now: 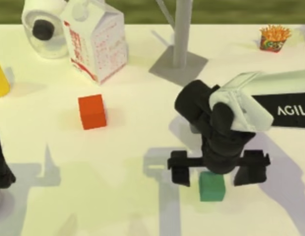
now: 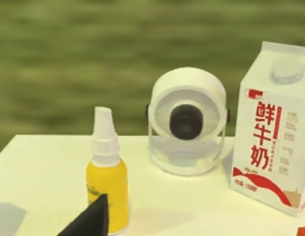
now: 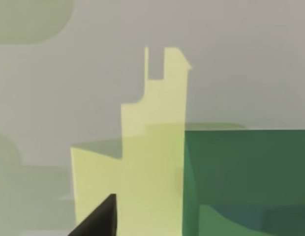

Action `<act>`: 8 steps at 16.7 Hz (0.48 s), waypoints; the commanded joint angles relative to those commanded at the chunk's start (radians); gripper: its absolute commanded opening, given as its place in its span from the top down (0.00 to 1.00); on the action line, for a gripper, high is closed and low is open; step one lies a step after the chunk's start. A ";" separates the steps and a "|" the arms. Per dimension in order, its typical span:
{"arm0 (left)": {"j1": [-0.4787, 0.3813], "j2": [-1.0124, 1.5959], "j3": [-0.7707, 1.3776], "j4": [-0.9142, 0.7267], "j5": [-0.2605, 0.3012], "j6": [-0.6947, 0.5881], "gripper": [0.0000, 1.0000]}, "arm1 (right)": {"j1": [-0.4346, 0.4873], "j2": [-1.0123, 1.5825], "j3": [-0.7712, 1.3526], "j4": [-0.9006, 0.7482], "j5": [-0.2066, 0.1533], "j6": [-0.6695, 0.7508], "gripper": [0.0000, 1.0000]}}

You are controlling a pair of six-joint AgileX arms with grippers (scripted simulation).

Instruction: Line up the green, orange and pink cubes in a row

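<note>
The pale table [image 1: 133, 162] fills the overhead view, with a grey post on a flat grey base [image 1: 178, 66] standing toward its far edge. The right AgileX arm [image 1: 270, 105] reaches in from the table's right side and bends down over the near middle. A white-and-red milk carton [image 1: 96, 42] stands at the far left, just beside a round white fan [image 1: 44, 29] with a dark hub. The right hand [image 1: 217, 169] hangs over the table with its two dark fingers [image 1: 179, 169] spread wide to either side, released and grasping nothing. The orange cube [image 1: 92, 111] sits alone left of centre, well apart from the hand and nearer than the carton. The green cube [image 1: 212, 186] rests on the table directly below the right hand, between the lines of the open fingers and toward the near edge; the right wrist camera sees it close up, filling one corner of its picture. A yellow bottle [image 2: 107, 184] with a white nozzle stands at the far left edge. A small fries box [image 1: 274, 38] stands at the far right. Only a dark part of the left arm [image 1: 2, 167] shows at the left edge, parked; whether its hand is released or clenched cannot be told.
</note>
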 joint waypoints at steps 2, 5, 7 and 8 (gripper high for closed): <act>0.000 0.000 0.000 0.000 0.000 0.000 0.00 | 0.000 0.000 0.000 0.000 0.000 0.000 0.00; 0.000 0.000 0.000 0.000 0.000 0.000 0.00 | 0.001 -0.008 0.013 -0.017 0.000 -0.001 0.00; 0.000 0.000 0.000 0.000 0.000 0.000 0.00 | 0.004 -0.030 0.048 -0.072 -0.001 0.001 0.00; 0.000 0.000 0.000 0.000 0.000 0.000 0.00 | 0.005 -0.045 0.068 -0.111 -0.002 0.002 0.00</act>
